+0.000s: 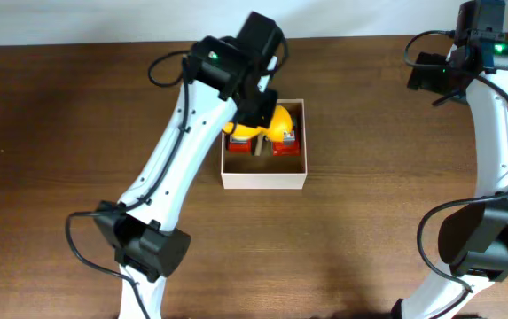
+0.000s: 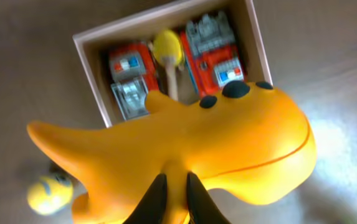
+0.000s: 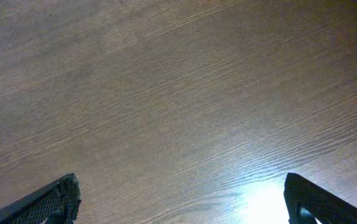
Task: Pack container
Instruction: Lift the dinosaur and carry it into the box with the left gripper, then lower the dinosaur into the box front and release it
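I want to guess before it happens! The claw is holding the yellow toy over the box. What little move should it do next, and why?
Probably lower the left claw a little, toward the bare strip on the robot's side of the container. It is shut on the yellow toy above the container, and two red trucks and a yellow-headed stick already fill the far part.

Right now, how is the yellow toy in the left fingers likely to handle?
The yellow toy looks smooth and glossy, so it may slip. The left fingers pinch only a thin stub of a bulky body, so it could swing or tilt. Its rounded shape probably won't lie flat on the toy cars in the container.
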Robot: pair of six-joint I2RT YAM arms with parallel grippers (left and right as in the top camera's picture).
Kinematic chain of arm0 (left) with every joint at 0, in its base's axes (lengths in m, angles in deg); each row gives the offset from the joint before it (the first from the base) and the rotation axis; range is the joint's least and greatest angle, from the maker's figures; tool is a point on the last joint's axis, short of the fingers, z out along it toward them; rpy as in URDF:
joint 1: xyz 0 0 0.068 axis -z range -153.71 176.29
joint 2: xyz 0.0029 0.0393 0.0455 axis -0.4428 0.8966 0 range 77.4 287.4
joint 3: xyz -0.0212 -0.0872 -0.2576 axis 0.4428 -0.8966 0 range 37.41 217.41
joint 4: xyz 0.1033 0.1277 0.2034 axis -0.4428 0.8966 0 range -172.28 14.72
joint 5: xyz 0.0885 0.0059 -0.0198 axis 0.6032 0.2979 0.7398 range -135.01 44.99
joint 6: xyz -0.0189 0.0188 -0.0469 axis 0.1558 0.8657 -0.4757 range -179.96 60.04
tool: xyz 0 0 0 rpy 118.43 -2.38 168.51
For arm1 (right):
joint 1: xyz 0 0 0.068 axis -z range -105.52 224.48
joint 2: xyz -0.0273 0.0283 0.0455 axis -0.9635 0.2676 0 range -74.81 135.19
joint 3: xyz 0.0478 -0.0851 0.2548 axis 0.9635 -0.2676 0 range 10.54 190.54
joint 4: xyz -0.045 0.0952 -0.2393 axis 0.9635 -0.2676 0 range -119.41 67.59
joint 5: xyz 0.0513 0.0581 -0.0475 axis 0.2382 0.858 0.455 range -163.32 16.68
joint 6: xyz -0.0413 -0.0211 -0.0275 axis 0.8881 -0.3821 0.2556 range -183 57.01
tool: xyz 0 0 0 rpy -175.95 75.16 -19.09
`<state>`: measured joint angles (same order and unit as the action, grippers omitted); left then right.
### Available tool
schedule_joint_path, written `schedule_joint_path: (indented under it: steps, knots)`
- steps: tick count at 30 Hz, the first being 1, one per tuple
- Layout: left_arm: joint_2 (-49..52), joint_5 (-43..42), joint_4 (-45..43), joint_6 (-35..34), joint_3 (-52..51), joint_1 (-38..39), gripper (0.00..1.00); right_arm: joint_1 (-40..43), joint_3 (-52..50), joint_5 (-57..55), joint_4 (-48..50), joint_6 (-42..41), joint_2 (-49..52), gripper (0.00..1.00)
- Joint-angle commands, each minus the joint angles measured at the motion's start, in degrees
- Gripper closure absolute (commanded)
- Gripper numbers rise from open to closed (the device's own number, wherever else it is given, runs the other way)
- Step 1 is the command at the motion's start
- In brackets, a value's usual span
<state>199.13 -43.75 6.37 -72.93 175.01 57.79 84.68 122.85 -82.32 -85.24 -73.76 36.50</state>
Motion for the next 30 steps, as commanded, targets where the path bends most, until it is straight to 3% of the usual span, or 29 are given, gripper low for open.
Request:
schedule_joint_path:
  steps: [1, 13, 22, 30]
  knots:
    - [-0.35, 0.20, 2.12, -4.17, 1.25, 0.70, 0.89, 0.22, -0.04, -0.50, -0.02, -0.68, 0.31, 0.01]
    - [0.20, -0.26, 0.26, -4.37, -6.80, 1.86, 0.90, 0.22, -0.04, -0.50, -0.02, -0.68, 0.31, 0.01]
    - [0.20, -0.26, -10.34, -4.35, -19.78, 2.64, 0.90, 0.22, -0.04, -0.50, -0.02, -0.68, 0.31, 0.01]
    - [0.20, -0.70, -13.66, -4.37, -23.34, 2.64, 0.90, 0.22, -0.04, -0.50, 0.00, -0.66, 0.31, 0.01]
